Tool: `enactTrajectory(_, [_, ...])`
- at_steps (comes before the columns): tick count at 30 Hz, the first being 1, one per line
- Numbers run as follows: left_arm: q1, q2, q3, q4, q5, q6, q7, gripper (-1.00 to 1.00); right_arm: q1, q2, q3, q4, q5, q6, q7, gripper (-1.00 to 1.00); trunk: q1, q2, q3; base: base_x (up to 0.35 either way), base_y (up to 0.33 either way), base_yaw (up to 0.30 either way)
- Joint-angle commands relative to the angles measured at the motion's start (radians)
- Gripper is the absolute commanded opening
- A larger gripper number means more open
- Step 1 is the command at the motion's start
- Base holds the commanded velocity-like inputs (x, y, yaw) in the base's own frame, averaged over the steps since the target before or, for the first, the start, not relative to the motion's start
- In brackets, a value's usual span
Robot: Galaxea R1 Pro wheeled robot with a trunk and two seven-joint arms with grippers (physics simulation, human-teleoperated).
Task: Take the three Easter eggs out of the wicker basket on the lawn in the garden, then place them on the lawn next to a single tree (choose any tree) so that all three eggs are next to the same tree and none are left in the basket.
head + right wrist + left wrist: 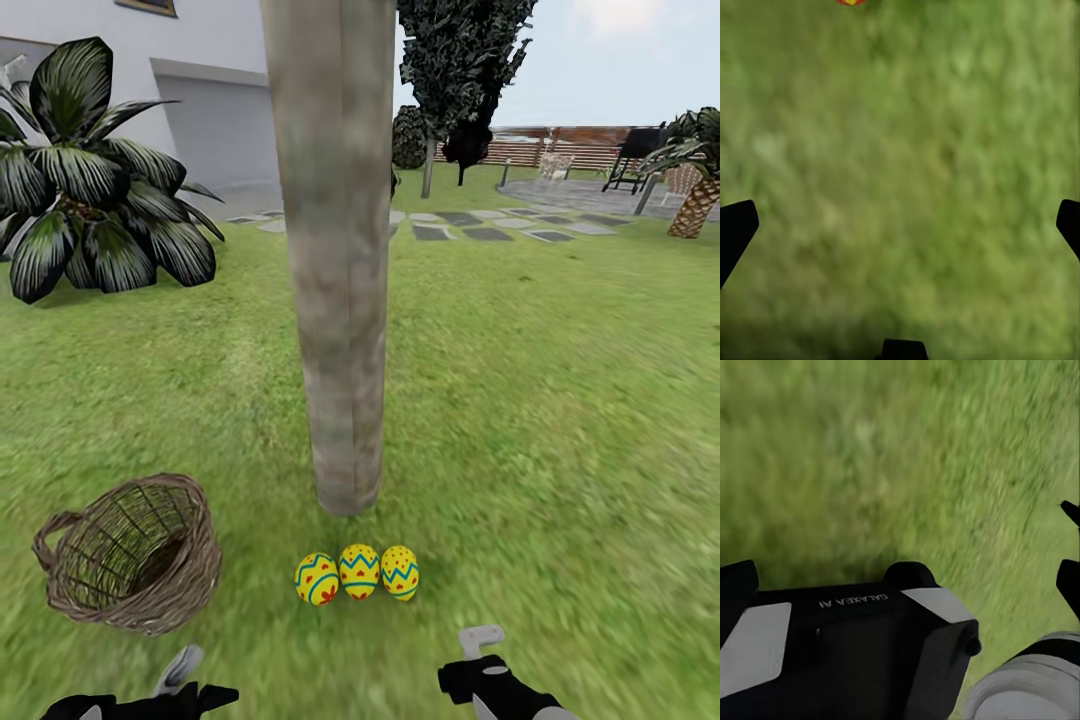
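Three yellow Easter eggs [317,579] [359,571] [400,572] lie in a row on the lawn [560,420], touching one another, just in front of the foot of the grey-beige tree [337,300] trunk. To their left the wicker basket [130,555] rests tilted on the grass, and no egg shows inside it. My left gripper [185,680] hangs low near the basket, its fingertips [1069,581] spread, open and empty. My right gripper [480,650] hovers a little in front of the eggs; its fingers [735,229] are open over bare grass, and an egg's edge [851,1] shows beyond them.
A spiky palm-like plant [100,200] stands at the back left before the white house [210,110]. Grey stepping stones [480,228], a dark leafy tree [460,60], a fence [570,150] and another palm [700,195] lie far behind. My black base [847,645] shows under the left arm.
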Motion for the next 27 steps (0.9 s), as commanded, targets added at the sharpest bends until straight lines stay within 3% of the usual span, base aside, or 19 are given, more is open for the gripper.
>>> enactTrajectory(1, [-0.001, -0.006, -0.005, 0.000, 0.009, 0.006, 0.017, 1.00, 0.000, 0.001, -0.006, 0.000, 0.009, 0.003, -0.002, 1.00, -0.004, 0.007, 0.002, 0.000, 0.000, 0.000])
enactTrajectory(11, [-0.001, -0.044, -0.006, -0.002, 0.009, 0.006, 0.154, 1.00, 0.000, 0.002, -0.006, 0.000, 0.009, 0.002, -0.002, 1.00, -0.042, 0.077, 0.034, 0.000, 0.000, 0.000])
enactTrajectory(18, [-0.001, -0.058, -0.006, -0.002, 0.009, 0.006, 0.211, 1.00, 0.005, 0.004, -0.005, 0.001, 0.011, 0.002, -0.004, 1.00, -0.069, 0.126, 0.056, 0.000, 0.000, 0.000])
enactTrajectory(22, [-0.001, -0.063, -0.006, -0.002, 0.009, 0.006, 0.277, 1.00, 0.005, 0.003, -0.005, 0.000, 0.011, 0.002, -0.006, 1.00, -0.085, 0.154, 0.068, 0.000, 0.000, 0.000])
enactTrajectory(27, [-0.001, -0.064, -0.008, -0.002, 0.008, 0.006, 0.289, 1.00, 0.006, 0.002, -0.005, 0.001, 0.012, 0.002, -0.010, 1.00, -0.104, 0.189, 0.084, 0.000, 0.000, 0.000])
